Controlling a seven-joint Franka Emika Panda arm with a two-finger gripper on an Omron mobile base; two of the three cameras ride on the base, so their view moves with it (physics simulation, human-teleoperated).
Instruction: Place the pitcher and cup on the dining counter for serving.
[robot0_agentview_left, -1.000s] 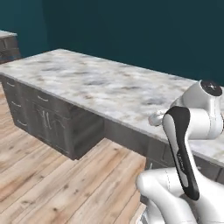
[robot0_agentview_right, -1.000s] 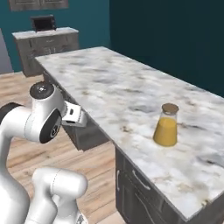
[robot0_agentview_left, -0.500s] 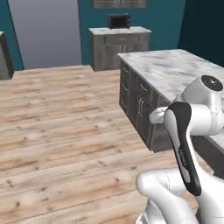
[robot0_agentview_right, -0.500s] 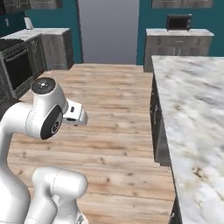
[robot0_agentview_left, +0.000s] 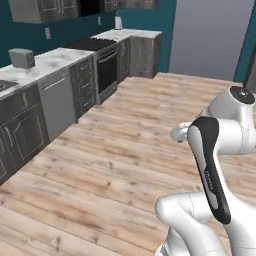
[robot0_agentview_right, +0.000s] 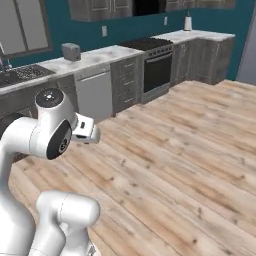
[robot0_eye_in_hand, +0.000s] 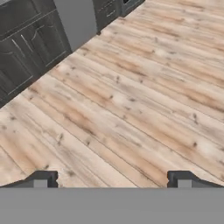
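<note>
The pitcher, the cup and the dining counter are out of view. My gripper (robot0_eye_in_hand: 112, 180) is open: its two dark fingertips (robot0_eye_in_hand: 41, 178) stand far apart at the bottom of the hand view, with nothing between them, over bare wooden floor. In the right base view the hand (robot0_agentview_right: 86, 129) is tucked close to the arm, pointing out over the floor.
A marble counter (robot0_agentview_left: 50, 62) over dark cabinets runs along the wall, with a toaster (robot0_agentview_left: 22, 58), a grey dishwasher (robot0_agentview_left: 59, 102) and a stove (robot0_agentview_left: 102, 57). A faucet (robot0_agentview_right: 4, 55) shows at its end. Open wooden floor (robot0_agentview_left: 125, 150) lies between me and these cabinets.
The whole picture has shifted: the base has turned away from the marble counter with the pitcher and now faces the floor and the wall cabinets. The gripper stays open.
</note>
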